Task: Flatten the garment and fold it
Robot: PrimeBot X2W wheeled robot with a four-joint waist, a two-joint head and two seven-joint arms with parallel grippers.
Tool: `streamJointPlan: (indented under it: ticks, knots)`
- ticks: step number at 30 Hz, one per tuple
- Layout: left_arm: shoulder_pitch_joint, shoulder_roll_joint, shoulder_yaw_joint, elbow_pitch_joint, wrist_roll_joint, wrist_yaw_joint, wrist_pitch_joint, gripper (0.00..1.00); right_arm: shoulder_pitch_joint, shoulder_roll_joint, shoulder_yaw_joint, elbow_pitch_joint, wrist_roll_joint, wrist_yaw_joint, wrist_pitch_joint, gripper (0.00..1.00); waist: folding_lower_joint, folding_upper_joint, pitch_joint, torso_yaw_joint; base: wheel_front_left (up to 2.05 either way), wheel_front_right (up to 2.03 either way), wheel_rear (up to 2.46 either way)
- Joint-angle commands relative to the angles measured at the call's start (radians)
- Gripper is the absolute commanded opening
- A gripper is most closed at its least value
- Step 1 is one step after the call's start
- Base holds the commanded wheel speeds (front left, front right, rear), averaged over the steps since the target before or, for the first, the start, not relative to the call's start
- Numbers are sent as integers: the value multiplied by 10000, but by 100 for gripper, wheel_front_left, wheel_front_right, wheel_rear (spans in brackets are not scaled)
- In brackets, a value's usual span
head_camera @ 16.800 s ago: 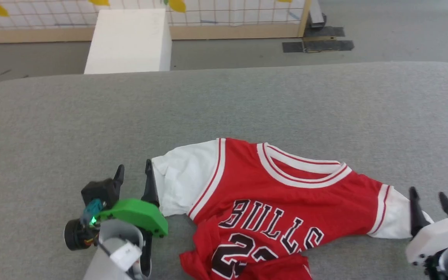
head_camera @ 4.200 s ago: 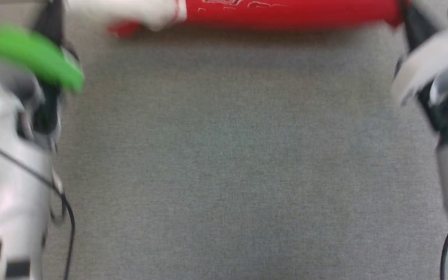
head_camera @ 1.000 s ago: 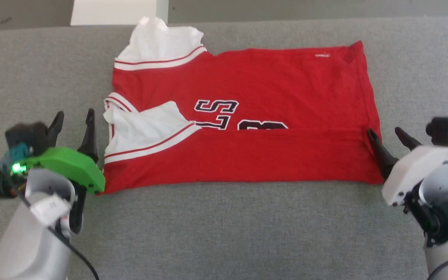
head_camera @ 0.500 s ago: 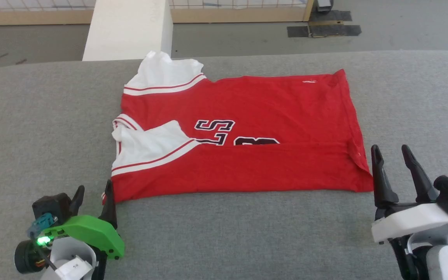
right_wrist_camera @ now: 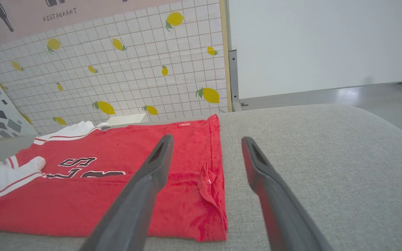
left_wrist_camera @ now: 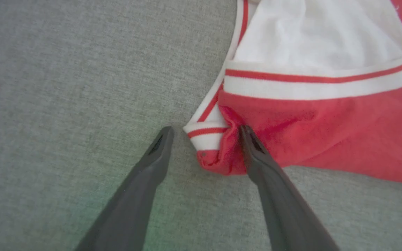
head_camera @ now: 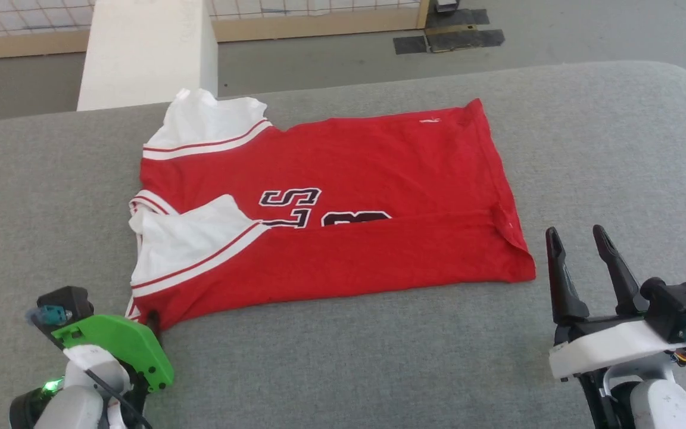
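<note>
**A:** Where is the shirt?

**B:** The shirt (head_camera: 331,196) lies on the grey surface (head_camera: 379,369), across the middle of the head view. Its collar end is at the left and its hem at the right. The near long edge is folded up over the body, so only part of the dark lettering (head_camera: 292,205) shows above the fold.

**A:** And the sleeves?

**B:** One white sleeve (head_camera: 209,122) sticks out at the upper left. The other sleeve (head_camera: 185,238) lies folded over the red, left of centre.

**A:** What about the left claw?

**B:** The left claw (left_wrist_camera: 205,131) is released, with its fingers spread. In its wrist view the shirt's striped corner sits between the two tips. The right-hand finger (left_wrist_camera: 257,153) overlaps the red cloth, though I cannot tell if it presses on it. The other finger is over bare surface. In the head view this claw sits at the lower left, mostly under its green cover (head_camera: 114,342).

**A:** And the right claw?

**B:** The right claw (head_camera: 575,233) is released too, at the lower right of the head view with its fingers pointing up the frame. It is just beside the hem corner and clear of the cloth. Its wrist view shows a small crumple (right_wrist_camera: 208,181) in the hem between its fingers.

**A:** What is behind?

**B:** A white block (head_camera: 146,53) stands at the upper left, beyond the surface. A tiled wall with lemons (right_wrist_camera: 117,69) fills the upper left of the right wrist view.
</note>
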Motion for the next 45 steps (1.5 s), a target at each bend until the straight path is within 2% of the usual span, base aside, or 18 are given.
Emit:
streamJointPlan:
  ticks: [1, 2, 3, 9, 13, 22, 25, 29, 30, 31, 32, 33, 34, 40, 45]
  knots:
    - [43, -52, -178, 48, -152, -30, 418, 39, -86, 19, 35, 39, 4, -15, -60, 100, 0, 0, 36, -135, 0, 0, 0]
    - [61, -25, -190, -58, -178, -41, 497, 11, -80, 19, 42, 54, 15, -15, -67, 100, 0, 0, 39, -157, 0, 0, 0]
    - [98, 20, -217, -185, -181, -53, 568, 0, -77, 20, 49, 73, 23, -15, -78, 100, 0, 0, 43, -179, 0, 0, 0]
    - [266, 76, -190, -732, -85, 25, 336, 0, -162, 21, -64, 217, -27, -15, -73, 100, 0, 0, 61, -107, 0, 0, 0]
    - [183, 44, -223, -782, -18, -83, 37, 0, -542, 21, -255, 558, -149, -15, 559, 100, 0, 0, 120, 77, 0, 0, 0]
    - [-339, -211, -495, -588, 107, -418, -508, 0, -1893, 21, -1014, 2276, -262, -15, 5998, 100, 0, 0, 413, 670, 0, 0, 0]
    - [-474, -260, -562, -480, 146, -530, -690, 0, -2150, 22, -1129, 2340, -441, -15, 7393, 100, 0, 0, 519, 805, 0, 0, 0]
    - [-648, -327, -645, -339, 157, -684, -867, 0, -2412, 22, -1340, 2223, -700, -15, 8553, 100, 0, 0, 685, 940, 0, 0, 0]
    - [-686, -336, -663, -308, 166, -713, -904, 0, -2452, 22, -1346, 2214, -716, -15, 8770, 90, 0, 0, 712, 961, 0, 0, 0]
    - [-725, -346, -677, -261, 170, -744, -951, 0, -2481, 22, -1344, 2212, -711, -15, 9064, 44, 0, 0, 730, 980, 0, 0, 0]
    - [-752, -349, -686, -226, 183, -769, -1005, 0, -2484, 22, -1337, 2189, -701, -15, 9293, 33, 0, 0, 736, 992, 0, 0, 0]
    - [-777, -346, -695, -181, 211, -792, -1087, 0, -2478, 22, -1315, 2111, -670, -15, 9512, 5, 0, 0, 733, 1004, 0, 0, 0]
    - [-793, -338, -702, -149, 240, -814, -1163, 0, -2473, 22, -1308, 2008, -634, -15, 9600, 0, 0, 0, 721, 1009, 0, 0, 0]
    - [-733, -161, -689, -116, 603, -856, -1935, 0, -2123, 22, -1312, 949, -224, -15, 8810, 0, 0, 0, 292, 1026, 0, 0, 0]
    - [-27, 218, -618, -521, 820, -527, -1926, 0, -1085, 22, -1595, -57, 294, -15, 8269, 0, 0, 0, -320, 977, 0, 0, 0]
